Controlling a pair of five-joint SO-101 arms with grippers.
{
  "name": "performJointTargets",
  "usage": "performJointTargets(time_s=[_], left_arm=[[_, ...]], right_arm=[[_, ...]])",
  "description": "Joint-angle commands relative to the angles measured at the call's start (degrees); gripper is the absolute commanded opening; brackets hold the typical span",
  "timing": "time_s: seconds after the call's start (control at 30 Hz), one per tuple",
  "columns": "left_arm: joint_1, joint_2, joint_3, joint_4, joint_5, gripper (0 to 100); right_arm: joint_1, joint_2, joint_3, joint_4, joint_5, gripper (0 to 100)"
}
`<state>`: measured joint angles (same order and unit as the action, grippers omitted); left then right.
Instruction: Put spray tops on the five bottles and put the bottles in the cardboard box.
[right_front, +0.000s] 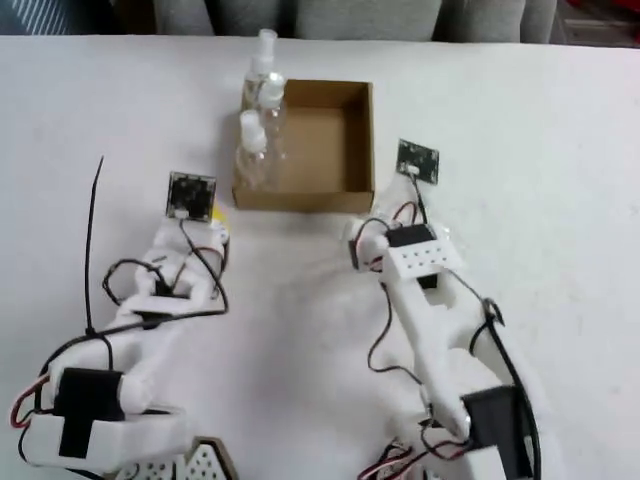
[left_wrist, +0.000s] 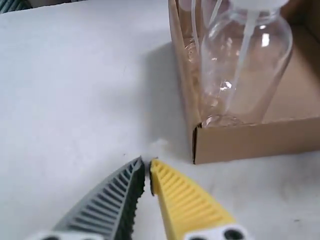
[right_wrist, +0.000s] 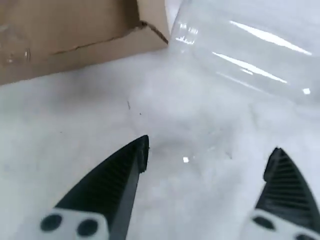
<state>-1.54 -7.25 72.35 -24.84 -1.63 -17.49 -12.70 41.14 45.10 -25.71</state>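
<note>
The cardboard box (right_front: 345, 140) stands at the table's middle back. Three clear bottles with white spray tops (right_front: 258, 118) stand along its left inner wall; one of these bottles (left_wrist: 245, 70) rises just inside the box corner (left_wrist: 196, 145). My left gripper (left_wrist: 148, 169), one grey and one yellow finger, is shut and empty on the table just outside that corner. My right gripper (right_wrist: 211, 150) is open low over the table by the box's front right corner (right_wrist: 145, 30). Another clear bottle (right_wrist: 250, 50) lies just beyond its fingertips, not between them.
The left arm (right_front: 160, 290) and right arm (right_front: 430, 300) stretch from the near edge toward the box front. White tabletop (right_front: 540, 150) spreads to both sides of the box. Wires hang loose along both arms.
</note>
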Motion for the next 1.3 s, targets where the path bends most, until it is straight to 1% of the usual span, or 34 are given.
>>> performJointTargets(time_s=[0.0,0.23,0.37,0.6,0.83,1.0,1.2,1.27], left_arm=[[-0.22,-1.71,-2.64,0.18,-0.62,2],[-0.22,-1.71,-2.64,0.18,-0.62,2],[-0.22,-1.71,-2.64,0.18,-0.62,2],[-0.22,-1.71,-2.64,0.18,-0.62,2],[-0.22,-1.71,-2.64,0.18,-0.62,2],[-0.22,-1.71,-2.46,0.18,-0.62,2],[-0.22,-1.71,-2.46,0.18,-0.62,2],[-0.22,-1.71,-2.46,0.18,-0.62,2]], right_arm=[[0.22,-6.11,-2.46,3.91,-1.14,33.0],[0.13,-6.99,-1.58,4.0,-16.62,33.0],[-0.66,-3.21,-0.62,-0.04,-22.07,33.0],[-0.48,1.98,-0.97,-7.08,-22.77,33.0],[-1.01,2.51,-0.79,-7.69,-22.77,33.0],[-2.42,10.24,-2.55,-9.63,-22.24,33.0],[-2.42,17.27,-9.41,-4.7,-22.24,32.9],[-2.24,18.24,-10.46,-3.82,-22.24,30.9]])
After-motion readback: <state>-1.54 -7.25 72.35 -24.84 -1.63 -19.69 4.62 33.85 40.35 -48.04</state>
